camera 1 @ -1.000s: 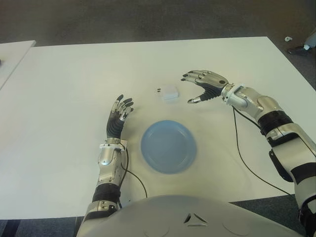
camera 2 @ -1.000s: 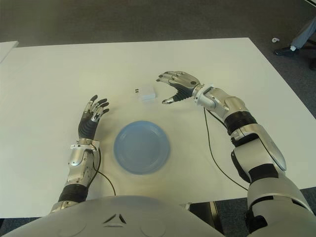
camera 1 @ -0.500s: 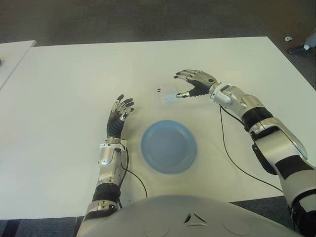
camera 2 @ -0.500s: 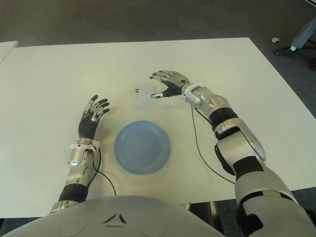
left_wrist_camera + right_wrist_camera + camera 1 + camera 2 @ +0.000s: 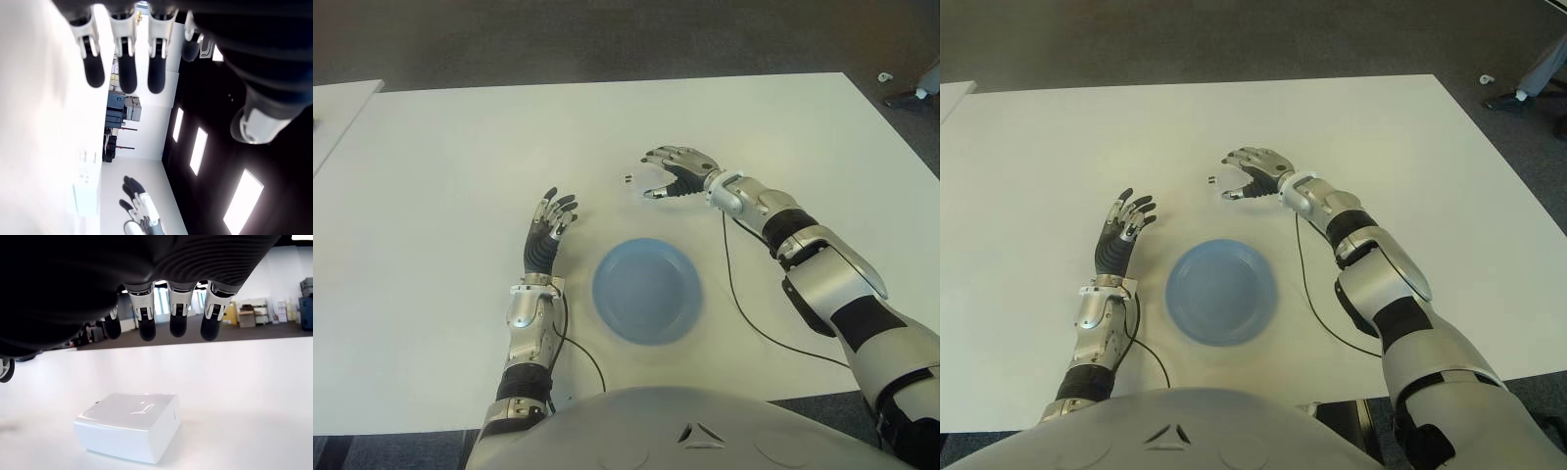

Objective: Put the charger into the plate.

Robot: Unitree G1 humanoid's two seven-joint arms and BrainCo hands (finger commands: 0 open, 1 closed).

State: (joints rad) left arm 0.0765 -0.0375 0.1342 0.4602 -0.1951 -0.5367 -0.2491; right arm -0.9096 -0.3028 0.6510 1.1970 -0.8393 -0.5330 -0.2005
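The small white charger (image 5: 129, 426) lies on the table beyond the blue plate (image 5: 646, 291), its prong end (image 5: 626, 178) showing just left of my right hand. My right hand (image 5: 663, 174) hovers over the charger, palm down and open. In the right wrist view its fingers (image 5: 178, 316) hang above the charger without touching it, and most of the charger shows between the thumb and fingers in the eye views. My left hand (image 5: 551, 223) shows left of the plate, open with its fingers spread, holding nothing.
The white table (image 5: 460, 147) stretches wide around both hands. A black cable (image 5: 749, 318) runs from my right forearm across the table right of the plate. The corner of a second table (image 5: 337, 108) shows at far left.
My right hand has moved left from beside the charger to above it, covering only a small part of it. The charger, the plate and my left hand have not moved.
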